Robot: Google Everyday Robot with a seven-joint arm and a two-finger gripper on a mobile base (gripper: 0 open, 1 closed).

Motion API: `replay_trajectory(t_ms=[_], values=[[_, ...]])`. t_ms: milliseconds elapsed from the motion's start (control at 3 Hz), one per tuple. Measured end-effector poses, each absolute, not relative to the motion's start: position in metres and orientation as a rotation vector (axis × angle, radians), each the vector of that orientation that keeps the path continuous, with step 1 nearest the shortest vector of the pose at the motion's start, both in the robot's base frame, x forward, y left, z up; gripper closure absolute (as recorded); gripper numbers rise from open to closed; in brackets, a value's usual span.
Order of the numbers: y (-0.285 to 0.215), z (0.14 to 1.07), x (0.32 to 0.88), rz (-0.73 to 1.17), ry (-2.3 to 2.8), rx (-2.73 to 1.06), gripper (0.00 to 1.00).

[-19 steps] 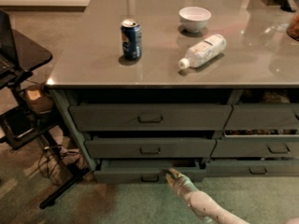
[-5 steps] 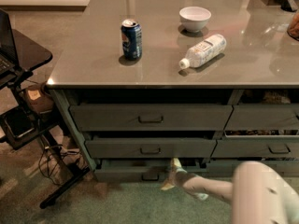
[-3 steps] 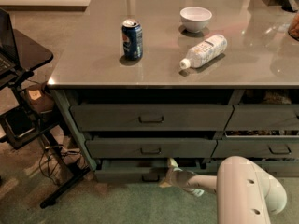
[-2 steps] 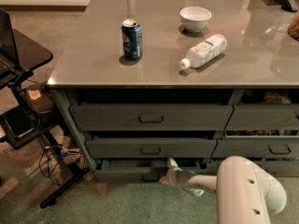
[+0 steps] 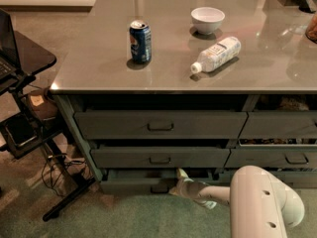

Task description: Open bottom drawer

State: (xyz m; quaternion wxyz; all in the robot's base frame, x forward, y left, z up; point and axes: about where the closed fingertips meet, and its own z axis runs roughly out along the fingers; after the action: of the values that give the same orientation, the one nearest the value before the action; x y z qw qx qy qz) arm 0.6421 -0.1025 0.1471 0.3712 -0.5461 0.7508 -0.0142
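- The claw (image 5: 177, 182) is way down low, right at the front of the bottom drawer (image 5: 129, 185), just to the right of its small centre pull (image 5: 159, 188). It's slightly open and closing, but honestly can't tell if it's touching the front.
- The white arm (image 5: 262, 202) comes in from the lower right corner, a fat rounded segment close to the camera and a thinner wrist reaching left to the claw.
- That bottom drawer is the thin wide one at floor level, on the left side of the bench under two taller wide fronts. There's a dark gap along its top edge.
- The middle drawer (image 5: 124, 157) and top drawer (image 5: 114, 125) sit above it, each with the same little rectangular pull.
- Narrower drawers (image 5: 277, 125) are stacked to the right.
- On the bench (image 5: 94, 68), a blue can (image 5: 140, 41) stands upright toward the left, and a white bowl (image 5: 207, 20) sits further back.
- A plastic bottle (image 5: 216, 54) lies on its side between them and the front edge, cap pointing to the lower left.
- Off to the left there's a black stand (image 5: 29, 58), with some cables (image 5: 54, 162) on the floor beneath it.
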Motion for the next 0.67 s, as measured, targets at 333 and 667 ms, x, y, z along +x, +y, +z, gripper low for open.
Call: replay_trajectory(t_ms=[333, 667], values=[[-0.1058, 0.1457, 0.6313, -0.038, 1.929, -1.396, 1.00], [-0.1058, 0.1496, 0.6299, -0.038, 1.929, -1.396, 1.00]])
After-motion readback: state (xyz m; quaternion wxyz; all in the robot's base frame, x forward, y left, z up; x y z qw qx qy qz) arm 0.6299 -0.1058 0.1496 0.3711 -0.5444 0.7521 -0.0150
